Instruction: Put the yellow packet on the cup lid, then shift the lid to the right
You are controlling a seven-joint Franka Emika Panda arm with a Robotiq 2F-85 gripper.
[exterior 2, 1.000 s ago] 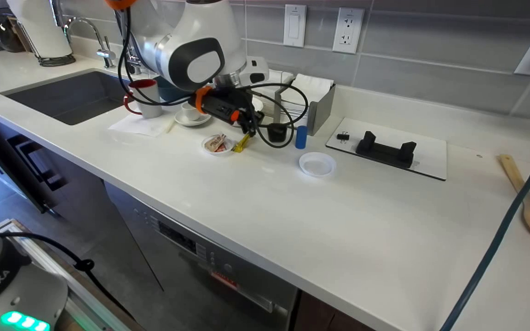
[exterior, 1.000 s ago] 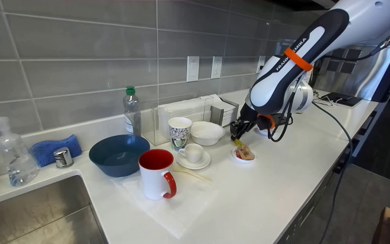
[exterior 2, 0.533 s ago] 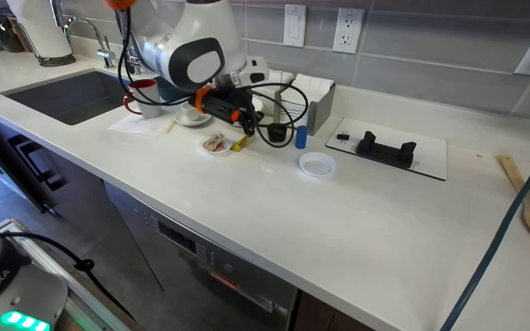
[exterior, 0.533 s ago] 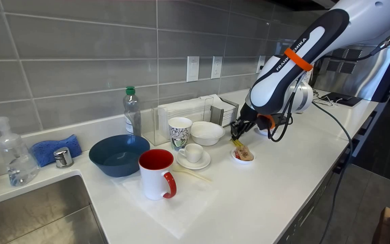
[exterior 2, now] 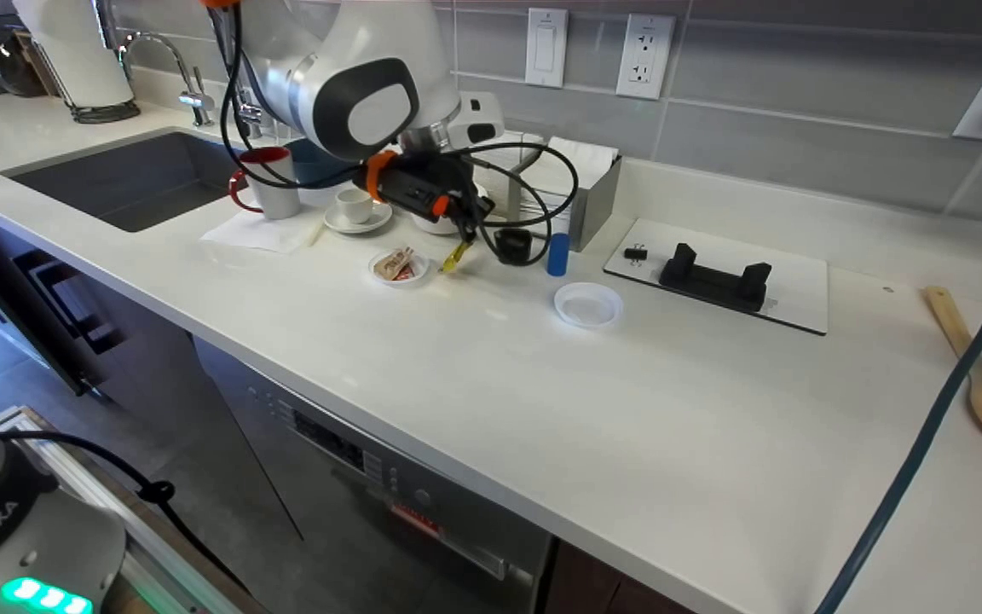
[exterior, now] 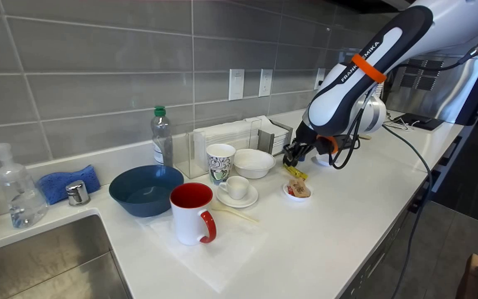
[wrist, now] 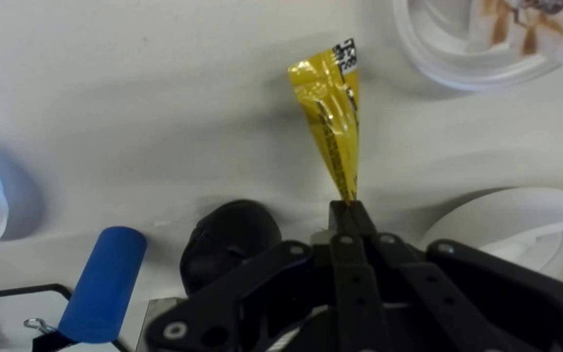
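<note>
My gripper (wrist: 349, 203) is shut on one end of the yellow packet (wrist: 330, 107), a small shiny strip that points away from the fingertips. The gripper (exterior: 287, 161) and the yellow packet (exterior: 297, 172) also show in an exterior view; the packet (exterior 2: 454, 257) hangs from the gripper (exterior 2: 467, 239) in an exterior view, seemingly just above the counter. The cup lid (exterior: 297, 199) is a small pale round disc holding brown and red packets. It also shows in an exterior view (exterior 2: 395, 282) and partly at the wrist view's upper right (wrist: 438, 78). The yellow packet is beside it, apart from it.
Another pale lid (exterior 2: 587, 317) lies on the counter near a blue cylinder (exterior 2: 557, 254) and a black rounded object (exterior 2: 514, 246). A white bowl (exterior: 253, 169), a patterned cup (exterior: 219, 164), a saucer (exterior: 243, 203) and a red-white mug (exterior: 186, 224) stand nearby.
My gripper has risen slightly and moved back, carrying the yellow packet up and away from the cup lid. The cup lid shifted very slightly, then stayed put.
</note>
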